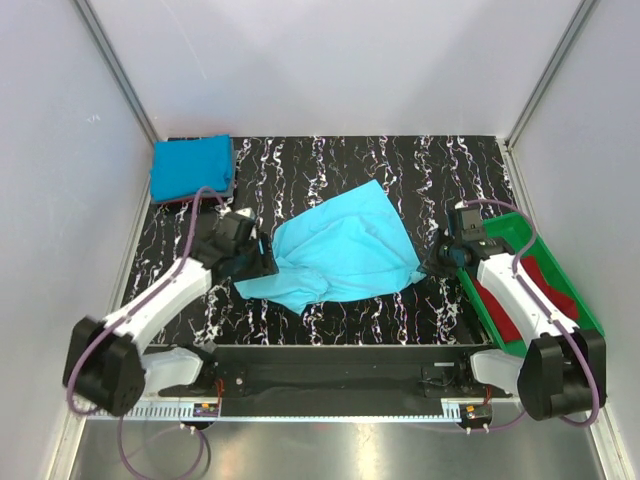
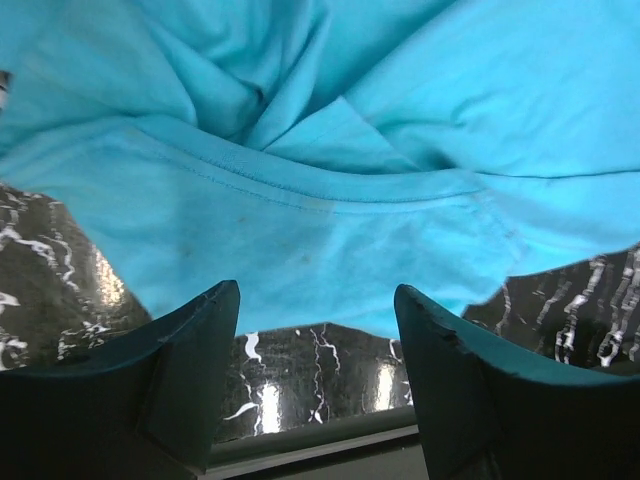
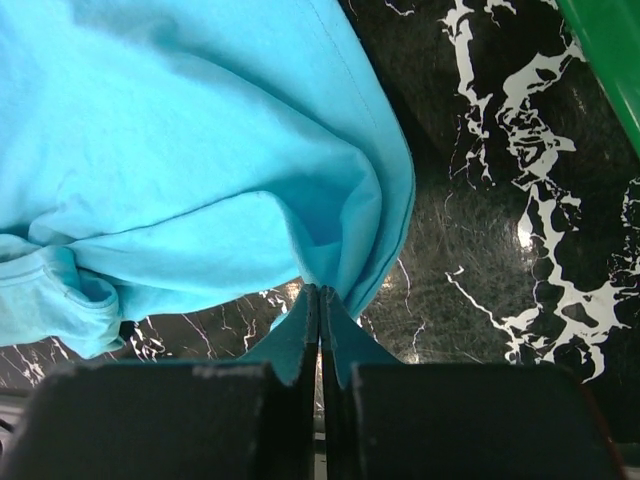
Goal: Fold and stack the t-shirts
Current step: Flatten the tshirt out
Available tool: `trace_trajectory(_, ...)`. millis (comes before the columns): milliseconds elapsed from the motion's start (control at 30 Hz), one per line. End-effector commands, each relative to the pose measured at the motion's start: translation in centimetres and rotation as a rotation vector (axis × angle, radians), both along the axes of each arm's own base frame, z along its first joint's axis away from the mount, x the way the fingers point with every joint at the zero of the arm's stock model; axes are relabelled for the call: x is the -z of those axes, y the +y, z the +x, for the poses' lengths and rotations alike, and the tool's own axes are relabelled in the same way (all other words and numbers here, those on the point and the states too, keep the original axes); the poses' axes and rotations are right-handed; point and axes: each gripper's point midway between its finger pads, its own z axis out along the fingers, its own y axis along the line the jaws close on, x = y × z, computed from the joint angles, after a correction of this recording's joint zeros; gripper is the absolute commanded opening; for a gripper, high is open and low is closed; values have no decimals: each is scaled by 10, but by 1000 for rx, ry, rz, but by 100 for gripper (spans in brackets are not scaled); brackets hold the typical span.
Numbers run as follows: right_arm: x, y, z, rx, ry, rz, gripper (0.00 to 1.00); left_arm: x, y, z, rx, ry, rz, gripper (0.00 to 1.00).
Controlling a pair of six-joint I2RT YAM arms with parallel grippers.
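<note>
Flattening the light turquoise t-shirt (image 1: pixel 345 250) for its first fold.
It lies rumpled mid-worktop. The left gripper (image 2: pixel 315 300), jaws wide, hovers at its left hem; the right gripper (image 3: pixel 320 295) pinches its right edge. Next, likely: left grips, both pull taut.

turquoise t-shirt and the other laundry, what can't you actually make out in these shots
- Top view: under the deep blue t-shirt at back left only slivers show; how many lie below is hidden.
- Top view: the right arm covers part of the dark red cloth in the green tray; count unclear.
- Right wrist view: the right gripper is shut on the light turquoise t-shirt; its fingers hide how much cloth is pinched.
</note>
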Motion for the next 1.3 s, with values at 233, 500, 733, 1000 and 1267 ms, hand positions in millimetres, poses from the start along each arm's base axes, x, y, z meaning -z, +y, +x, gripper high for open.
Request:
trace_trajectory(233, -22, 1, 11, 14, -133, 21, 0, 62, -11, 25, -73, 141, 43, 62)
trace_trajectory(500, -26, -9, 29, 138, -217, 16, 0, 56, -48, 89, -31, 41, -33, 0)
trace_trajectory(733, -52, -29, 71, 178, -274, -116, 0, -41, -98, 192, 109, -167, -144, 0)
trace_trajectory(1000, -25, -31, 48, 134, -192, -147, 0, -14, -5, 135, -82, -109, 92, 9)
trace_trajectory(1267, -23, -19, 28, 61, -183, -86, 0, 25, 54, 101, -273, 17, 167, 63)
